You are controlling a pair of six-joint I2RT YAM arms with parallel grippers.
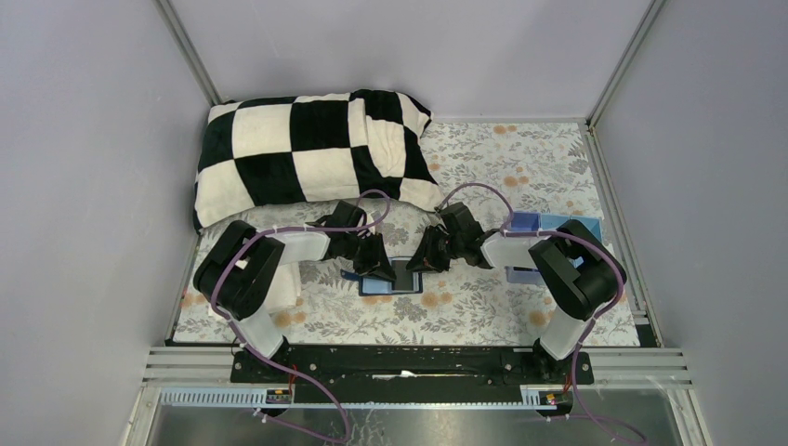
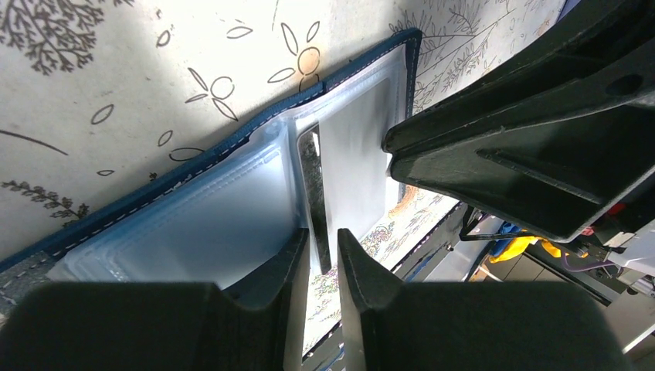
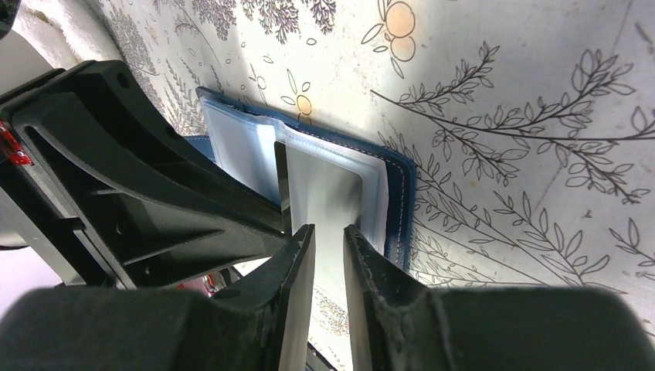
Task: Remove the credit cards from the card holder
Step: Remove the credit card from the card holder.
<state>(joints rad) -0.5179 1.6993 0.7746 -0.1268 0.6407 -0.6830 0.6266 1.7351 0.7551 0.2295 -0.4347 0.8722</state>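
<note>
An open card holder (image 1: pixel 390 282) lay flat on the flower-patterned bench (image 1: pixel 520 167), midway between the arms, as both tools worked its plastic pages. The right tool (image 3: pixel 328 230) was clenched on a clear sleeve (image 3: pixel 324 185) that stood up from the navy cover. The left tool (image 2: pixel 323 236) sat with its jaws narrowly apart astride a thin dark edge (image 2: pixel 313 170), possibly a card seen end-on. Whether it gripped that edge could not be told from the close view.

The likely trouble from here was a pull that took the sleeve rather than a card, dragging or lifting the whole holder off the bench. With the two tools almost touching, they could also knock together.

In view were one card holder, two tools, one checkered cushion (image 1: pixel 297 153) and one light-blue tray (image 1: pixel 539 223). No card lay plainly free of the sleeves.
</note>
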